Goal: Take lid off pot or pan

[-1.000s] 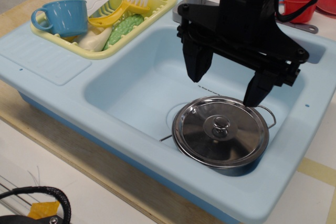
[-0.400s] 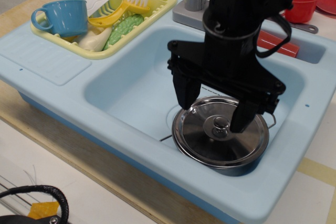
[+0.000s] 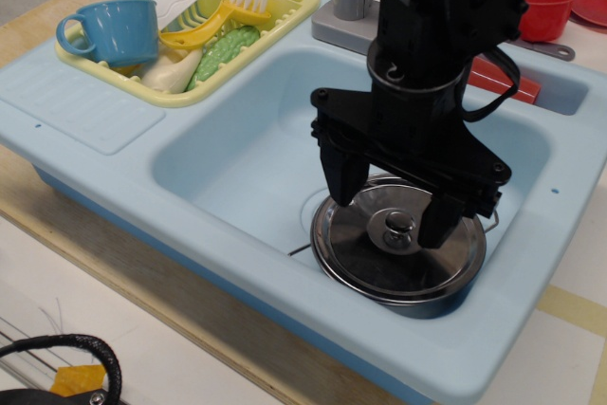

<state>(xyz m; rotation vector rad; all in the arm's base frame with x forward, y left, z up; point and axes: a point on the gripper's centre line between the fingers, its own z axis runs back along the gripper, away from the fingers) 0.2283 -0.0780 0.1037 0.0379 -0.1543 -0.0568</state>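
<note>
A shiny steel lid (image 3: 379, 258) with a small round knob (image 3: 399, 224) lies on a shallow steel pot (image 3: 417, 303) in the front right of the light blue sink (image 3: 237, 154). One wire handle shows at the pot's right side (image 3: 490, 220). My black gripper (image 3: 391, 211) is open and hangs just over the lid. Its left finger (image 3: 342, 177) and right finger (image 3: 441, 220) stand on either side of the knob, apart from it.
A yellow dish rack (image 3: 285, 2) at the back left holds a blue cup (image 3: 114, 30), a yellow brush, a white utensil and a green item. A grey faucet base (image 3: 349, 7) stands behind the sink. Red dishes (image 3: 542, 11) lie at the back right.
My gripper has come down from above the pot's far rim. Its open fingers now straddle the knob. The lid and pot have not moved.
</note>
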